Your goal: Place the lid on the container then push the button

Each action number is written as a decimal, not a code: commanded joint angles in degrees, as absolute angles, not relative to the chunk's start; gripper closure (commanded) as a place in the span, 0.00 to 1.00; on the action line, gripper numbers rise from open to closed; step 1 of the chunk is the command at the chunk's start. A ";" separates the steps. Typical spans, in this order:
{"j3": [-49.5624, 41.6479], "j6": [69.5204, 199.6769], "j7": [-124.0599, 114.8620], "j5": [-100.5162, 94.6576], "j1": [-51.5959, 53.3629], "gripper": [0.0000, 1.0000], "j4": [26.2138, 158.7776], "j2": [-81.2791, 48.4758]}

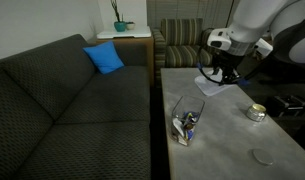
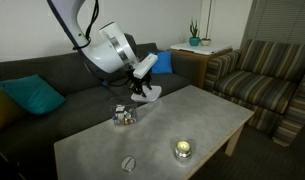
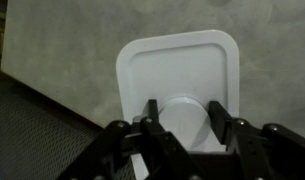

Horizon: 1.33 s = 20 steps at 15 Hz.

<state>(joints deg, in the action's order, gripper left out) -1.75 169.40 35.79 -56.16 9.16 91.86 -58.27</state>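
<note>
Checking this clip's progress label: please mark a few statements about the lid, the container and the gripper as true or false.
1. The lid sits on the container. False: it is held in the gripper above the table, apart from the container.
2. The gripper is right above the lid. True.
3. The container stands uncovered on the table. True.
4. The blue cushion lies on the table. False: it is on the sofa.
</note>
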 commanded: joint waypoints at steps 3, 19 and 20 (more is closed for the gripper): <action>9.97 171.59 54.33 -55.22 2.81 0.72 82.36 -65.69; 26.95 157.86 107.24 -34.02 -5.34 0.72 81.22 -70.58; 26.55 156.64 109.62 -31.60 -4.78 0.72 81.12 -70.30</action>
